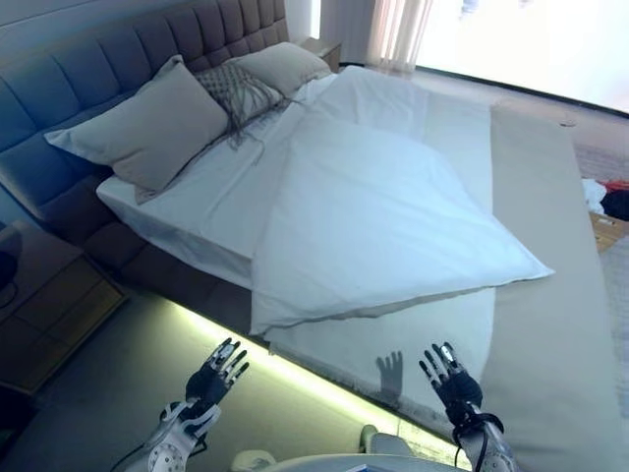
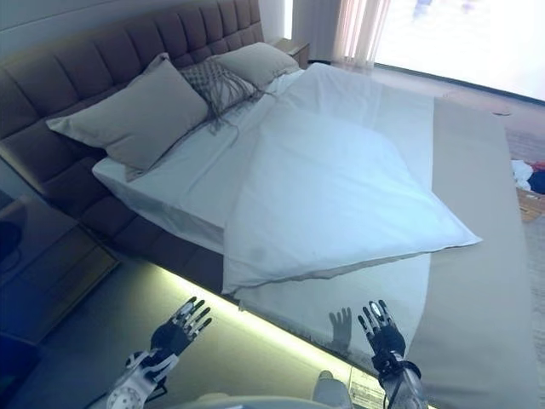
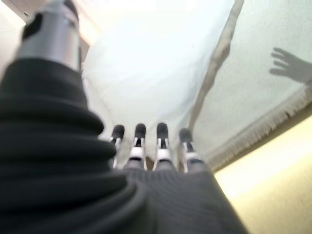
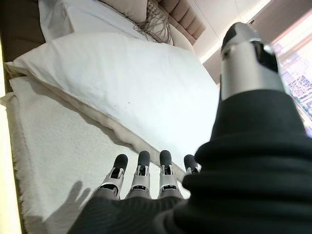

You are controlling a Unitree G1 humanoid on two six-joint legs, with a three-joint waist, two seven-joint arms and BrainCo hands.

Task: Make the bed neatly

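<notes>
Bedding lying askew: soft white quilted duvet (image 1: 378, 221) slanting across the upholstered grey-brown bed (image 1: 88, 74), its lower corner overhanging the near edge. Likely handling light, limp, slippery; best pinching that corner and hem. Left hand (image 1: 214, 376) and right hand (image 1: 447, 379) hovering before the near edge, fingers spread, holding nothing. Beige fringed blanket (image 1: 536, 334) underneath; beige pillows (image 1: 147, 123) crowding the head end.

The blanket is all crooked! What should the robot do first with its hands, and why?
Probably reach both hands forward to the near edge of the white duvet. It lies askew, folded back off the sheet beside the pillows, with one corner poking out over the beige bedspread. The left hand and right hand hover open in front of the bed, holding nothing, so gripping that edge seems the likely start.
</notes>
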